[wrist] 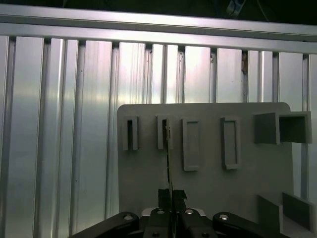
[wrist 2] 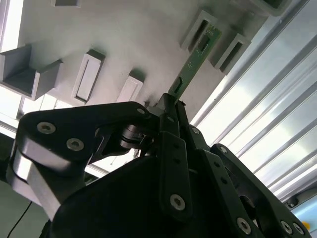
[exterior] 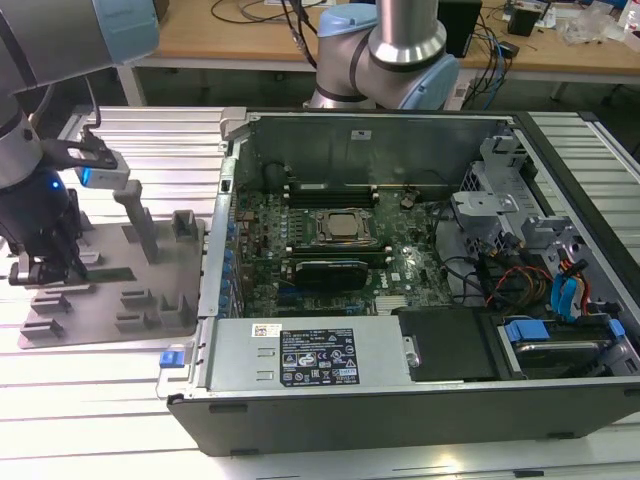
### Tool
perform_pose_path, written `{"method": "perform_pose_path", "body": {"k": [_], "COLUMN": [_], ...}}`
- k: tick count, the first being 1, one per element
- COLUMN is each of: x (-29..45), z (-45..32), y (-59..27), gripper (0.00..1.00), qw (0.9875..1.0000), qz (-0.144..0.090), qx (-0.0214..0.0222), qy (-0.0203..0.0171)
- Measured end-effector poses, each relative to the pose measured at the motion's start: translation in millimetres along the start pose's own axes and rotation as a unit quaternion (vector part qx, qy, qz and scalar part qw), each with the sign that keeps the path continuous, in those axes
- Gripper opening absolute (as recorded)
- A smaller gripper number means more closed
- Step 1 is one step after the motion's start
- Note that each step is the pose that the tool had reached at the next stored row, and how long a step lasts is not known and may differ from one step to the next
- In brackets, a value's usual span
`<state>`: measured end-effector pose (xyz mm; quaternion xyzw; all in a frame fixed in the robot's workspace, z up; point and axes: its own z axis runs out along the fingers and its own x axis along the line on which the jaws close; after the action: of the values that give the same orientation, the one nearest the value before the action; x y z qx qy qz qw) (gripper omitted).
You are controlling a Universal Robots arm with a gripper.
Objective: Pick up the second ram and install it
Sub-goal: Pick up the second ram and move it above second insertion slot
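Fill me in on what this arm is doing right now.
The robot arm's black gripper is shut on one end of a long, thin green memory stick. The stick's far end is at a slotted holder on the grey plastic tray, which lies on the exterior view's left beside the open black computer case. The stick has not yet reached the case.
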<state>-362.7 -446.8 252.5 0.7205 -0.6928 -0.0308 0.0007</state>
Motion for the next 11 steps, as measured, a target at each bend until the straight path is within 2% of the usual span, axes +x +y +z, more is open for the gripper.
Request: {"method": "perform_pose_path", "body": {"k": [11], "x": [-0.7], "z": [-15.6], "y": [0.6], "gripper": [0.11], "qw": [1.0000], "qz": [0.000], "qx": [0.0000], "qy": [0.0000]}}
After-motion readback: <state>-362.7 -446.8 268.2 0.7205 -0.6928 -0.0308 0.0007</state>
